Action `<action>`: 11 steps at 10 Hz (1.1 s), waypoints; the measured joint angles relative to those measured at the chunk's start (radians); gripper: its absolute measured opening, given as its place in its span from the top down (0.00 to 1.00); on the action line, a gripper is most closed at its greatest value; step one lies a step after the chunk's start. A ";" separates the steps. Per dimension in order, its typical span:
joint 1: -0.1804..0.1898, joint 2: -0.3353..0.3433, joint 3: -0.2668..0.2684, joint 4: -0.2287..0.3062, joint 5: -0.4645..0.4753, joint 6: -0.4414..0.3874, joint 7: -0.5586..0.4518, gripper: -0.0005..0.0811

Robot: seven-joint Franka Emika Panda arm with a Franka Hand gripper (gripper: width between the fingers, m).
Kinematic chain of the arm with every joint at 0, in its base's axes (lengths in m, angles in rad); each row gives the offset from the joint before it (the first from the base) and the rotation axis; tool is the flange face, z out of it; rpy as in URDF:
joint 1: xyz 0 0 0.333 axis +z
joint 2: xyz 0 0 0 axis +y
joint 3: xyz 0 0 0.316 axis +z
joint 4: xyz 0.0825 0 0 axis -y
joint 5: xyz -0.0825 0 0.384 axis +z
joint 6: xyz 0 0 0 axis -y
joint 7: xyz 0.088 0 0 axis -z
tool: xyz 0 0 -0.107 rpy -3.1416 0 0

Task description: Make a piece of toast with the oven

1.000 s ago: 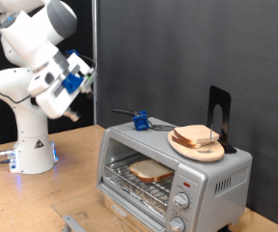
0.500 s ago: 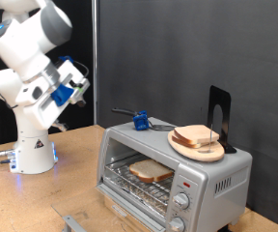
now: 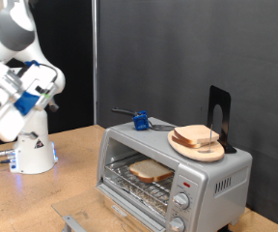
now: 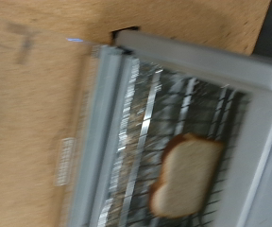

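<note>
With the white robot arm (image 3: pixel 18 72) raised high above the left edge of the brown wooden desk (image 3: pixel 67 159), its tool is visible in the exterior view and stands wide open, though the wrist view shows no fingers; nothing is seen held.

Judging by how things lie, the loading step looks done: the single squarish pale tan slice of bread with a darker crust (image 3: pixel 151 172) lies flat on the wire rack (image 4: pixel 188 113) inside the small boxy silver toaster oven (image 3: pixel 216 174), which sits toward the desk's right edge. The wrist view shows the same slice (image 4: pixel 188 175) on the rack, with the open door's frame (image 4: pixel 98 132) beside it. The glass door appears let down, so the oven is not yet shut; any move toward it calls for a long reach across the desk.

Counted: one arm, one oven, one slice on the rack, two round knobs (image 3: pixel 184 201) showing on the front panel, one round wooden plate (image 3: pixel 197 145) on the oven's top bearing stacked slices (image 3: pixel 197 136), apparently two.
</note>
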State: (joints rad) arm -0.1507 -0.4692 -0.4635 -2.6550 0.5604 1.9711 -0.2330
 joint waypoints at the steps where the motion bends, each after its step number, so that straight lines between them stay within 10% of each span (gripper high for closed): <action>1: 0.000 0.045 -0.018 0.034 -0.001 -0.003 -0.003 0.00; 7: 0.003 0.123 -0.032 0.019 0.169 0.099 -0.076 0.00; 11: 0.039 0.304 -0.029 0.037 0.334 0.202 -0.188 0.00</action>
State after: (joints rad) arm -0.1120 -0.1651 -0.4927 -2.6183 0.8943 2.1736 -0.4213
